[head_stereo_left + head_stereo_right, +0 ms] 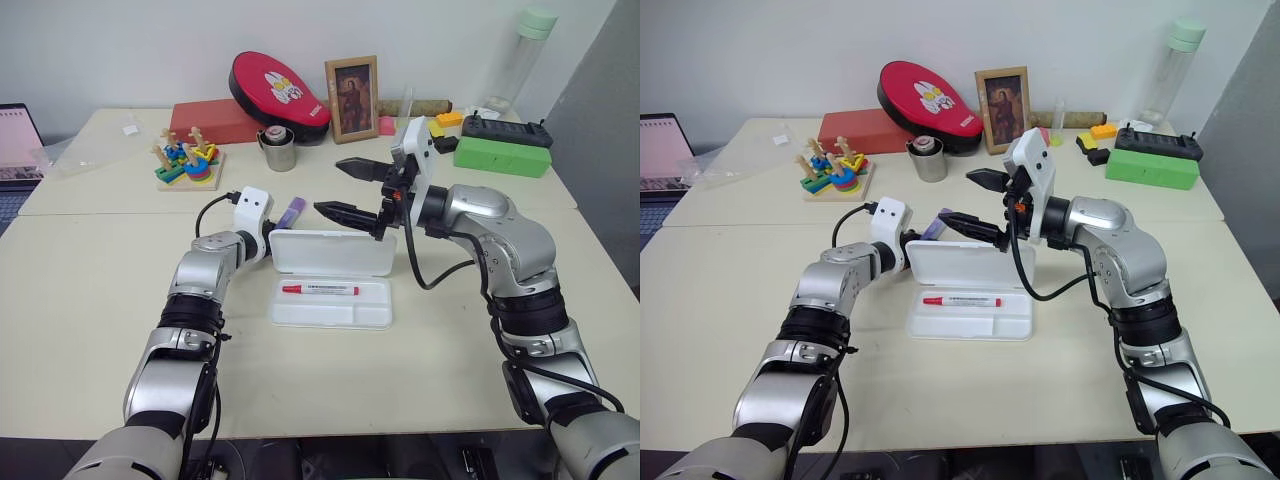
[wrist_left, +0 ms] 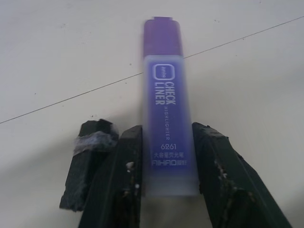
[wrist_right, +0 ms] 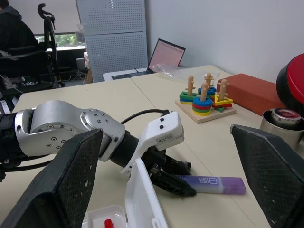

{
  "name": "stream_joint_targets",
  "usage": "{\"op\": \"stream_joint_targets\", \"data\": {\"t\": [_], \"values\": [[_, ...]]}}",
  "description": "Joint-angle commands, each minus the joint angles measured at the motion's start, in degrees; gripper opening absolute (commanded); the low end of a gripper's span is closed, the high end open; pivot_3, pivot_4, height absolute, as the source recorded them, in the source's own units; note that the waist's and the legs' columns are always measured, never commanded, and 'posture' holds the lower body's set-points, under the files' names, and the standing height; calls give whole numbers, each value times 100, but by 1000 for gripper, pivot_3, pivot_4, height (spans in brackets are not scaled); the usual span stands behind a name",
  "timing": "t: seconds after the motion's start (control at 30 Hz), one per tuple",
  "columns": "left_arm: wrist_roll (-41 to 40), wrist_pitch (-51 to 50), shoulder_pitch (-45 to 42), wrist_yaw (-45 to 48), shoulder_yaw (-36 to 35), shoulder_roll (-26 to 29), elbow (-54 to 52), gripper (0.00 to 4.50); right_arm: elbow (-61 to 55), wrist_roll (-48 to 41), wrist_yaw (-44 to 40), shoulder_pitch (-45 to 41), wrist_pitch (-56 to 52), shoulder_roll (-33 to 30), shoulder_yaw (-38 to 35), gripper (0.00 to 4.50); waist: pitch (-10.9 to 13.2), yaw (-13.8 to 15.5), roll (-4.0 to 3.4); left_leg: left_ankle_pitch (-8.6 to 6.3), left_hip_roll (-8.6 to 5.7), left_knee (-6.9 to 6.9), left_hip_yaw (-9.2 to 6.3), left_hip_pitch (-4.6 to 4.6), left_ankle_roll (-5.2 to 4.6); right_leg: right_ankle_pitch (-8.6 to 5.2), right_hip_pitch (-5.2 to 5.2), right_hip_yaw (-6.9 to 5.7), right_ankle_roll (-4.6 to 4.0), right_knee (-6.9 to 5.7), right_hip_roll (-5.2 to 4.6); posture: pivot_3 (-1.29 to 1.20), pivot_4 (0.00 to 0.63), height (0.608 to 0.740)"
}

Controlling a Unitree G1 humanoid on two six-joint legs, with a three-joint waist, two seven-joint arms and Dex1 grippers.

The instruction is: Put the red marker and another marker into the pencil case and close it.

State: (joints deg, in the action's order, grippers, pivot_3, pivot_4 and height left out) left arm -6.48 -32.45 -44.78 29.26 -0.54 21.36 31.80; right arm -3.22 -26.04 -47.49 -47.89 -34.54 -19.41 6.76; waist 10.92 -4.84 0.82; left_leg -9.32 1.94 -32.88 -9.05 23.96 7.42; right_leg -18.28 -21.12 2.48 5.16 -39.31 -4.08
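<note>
The white pencil case (image 1: 333, 315) lies open at the table's middle, its lid (image 1: 335, 252) standing up behind the tray. In the tray rests the red marker (image 1: 320, 290). Just behind the lid, on the table, lies the purple highlighter (image 2: 164, 109), also seen as a lilac tip (image 1: 291, 211). My left gripper (image 2: 168, 129) is shut on it, one finger pressed against each side of its rear end. My right gripper (image 1: 330, 187) hovers above the lid, pointing left, open and empty.
At the back stand a wooden stacking toy (image 1: 188, 163), a red box (image 1: 215, 120), a red padded pouch (image 1: 280, 92), a metal cup (image 1: 279, 150), a picture frame (image 1: 352, 98) and a green box (image 1: 503, 155).
</note>
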Motion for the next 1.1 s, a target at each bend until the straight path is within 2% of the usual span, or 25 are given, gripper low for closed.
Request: {"op": "stream_joint_targets", "data": {"t": [0.03, 0.2, 0.37, 0.53, 0.67, 0.8, 1.0, 1.1], "values": [[56, -160, 93, -14, 36, 13, 136, 1215, -160, -60, -42, -94, 124, -10, -123, 4500, 0, 0, 0, 0, 0, 0, 0, 0, 0, 0, 0, 0, 0, 0, 0, 0, 150, 740], [64, -13, 100, -148, -66, 42, 94, 1214, -131, -50, -49, -110, 150, -10, -121, 4500, 0, 0, 0, 0, 0, 0, 0, 0, 0, 0, 0, 0, 0, 0, 0, 0, 150, 740], [-2, 561, 23, -413, -365, 178, -91, 1214, -145, -77, -97, -128, 139, -105, -196, 4500, 0, -11, 0, 0, 0, 0, 0, 0, 0, 0, -3, 0, 0, -2, 0, 0, 150, 740], [-564, 677, 185, 80, -810, 475, -1451, 1214, -364, -218, -220, -106, 25, -388, -398, 4500, 1, 3, 0, 2, 0, 2, -1, 18, 4, 0, -16, -1, 0, 4, 0, 0, 150, 740], [-1083, 300, 537, 1032, -709, 998, -2738, 1214, -719, -511, -386, -12, -172, -739, -634, 4500, 1, 10, 0, 10, 0, 4, -2, 41, 18, 1, -26, -4, -1, 26, -1, 0, 150, 740], [-1309, 69, 966, 2295, -332, 2143, -3966, 1214, -1206, -1049, -945, 287, -486, -1456, -987, 4500, 2, 19, -2, 8, 0, 9, -1, 43, 16, 0, -23, -6, 0, 35, -1, 0, 150, 740], [-1953, -171, 1138, 3712, -218, 3280, -5068, 1214, -1428, -1474, -1224, 693, -732, -2035, -1261, 4500, 5, 22, 0, -1, 0, 4, -2, 41, -2, 0, -23, -5, 0, 25, 0, 0, 150, 740], [-1998, -49, 1116, 4060, 48, 3459, -5284, 1214, -1513, -1512, -1148, 825, -747, -2133, -1267, 4500, 6, 26, -2, -2, 0, 3, 1, 39, -3, -1, -21, -2, 0, 27, -1, 0, 150, 740]]}}
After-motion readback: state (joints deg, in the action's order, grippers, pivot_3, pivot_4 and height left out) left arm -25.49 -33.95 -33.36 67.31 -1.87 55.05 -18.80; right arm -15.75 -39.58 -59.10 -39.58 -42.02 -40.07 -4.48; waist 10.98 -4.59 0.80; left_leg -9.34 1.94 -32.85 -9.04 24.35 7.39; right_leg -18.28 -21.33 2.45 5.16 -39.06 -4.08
